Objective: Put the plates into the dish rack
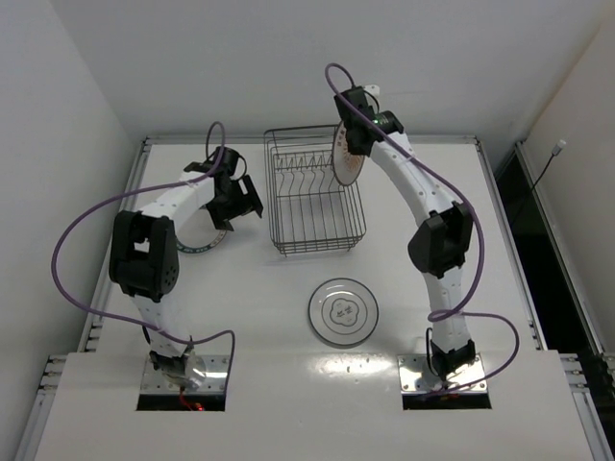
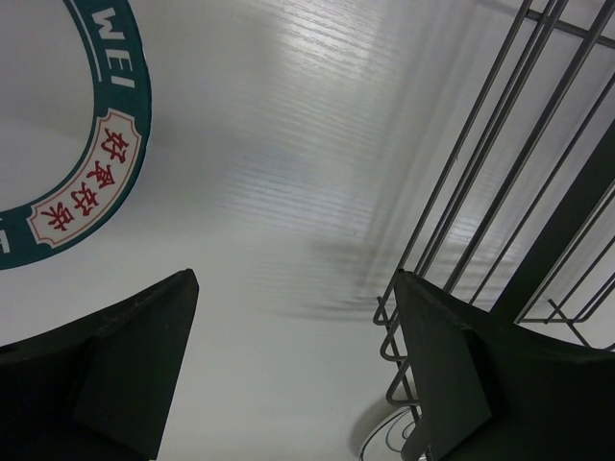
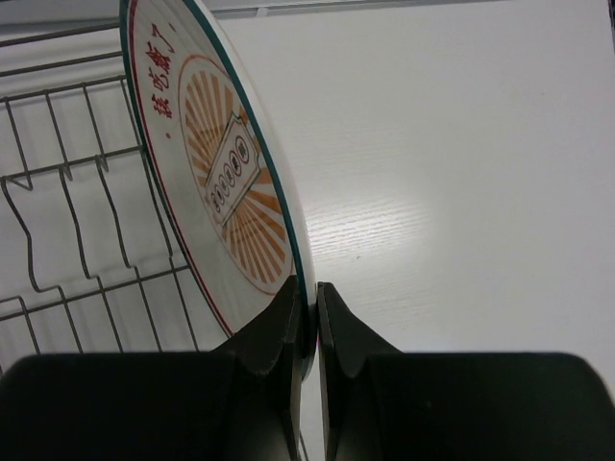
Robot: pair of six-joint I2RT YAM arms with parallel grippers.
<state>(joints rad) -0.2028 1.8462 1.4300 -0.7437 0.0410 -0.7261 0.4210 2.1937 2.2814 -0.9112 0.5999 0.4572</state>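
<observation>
The dark wire dish rack (image 1: 312, 197) stands at the table's back middle, empty inside. My right gripper (image 1: 348, 144) is shut on the rim of the orange-centred plate (image 1: 344, 158), holding it on edge over the rack's right side; the right wrist view shows the plate (image 3: 216, 182) pinched between the fingers (image 3: 288, 317) above the rack's prongs (image 3: 67, 221). The flower-marked plate (image 1: 343, 311) lies flat in front of the rack. The teal-banded plate (image 1: 207, 240) lies left of the rack, mostly under my left gripper (image 1: 235, 197), which is open and empty. Its band (image 2: 106, 163) shows in the left wrist view beside the rack's wires (image 2: 480, 192).
The white table (image 1: 259, 298) has raised rails at the left edge (image 1: 120, 206) and right edge (image 1: 504, 221). White walls close in behind and to the left. Purple cables loop off both arms.
</observation>
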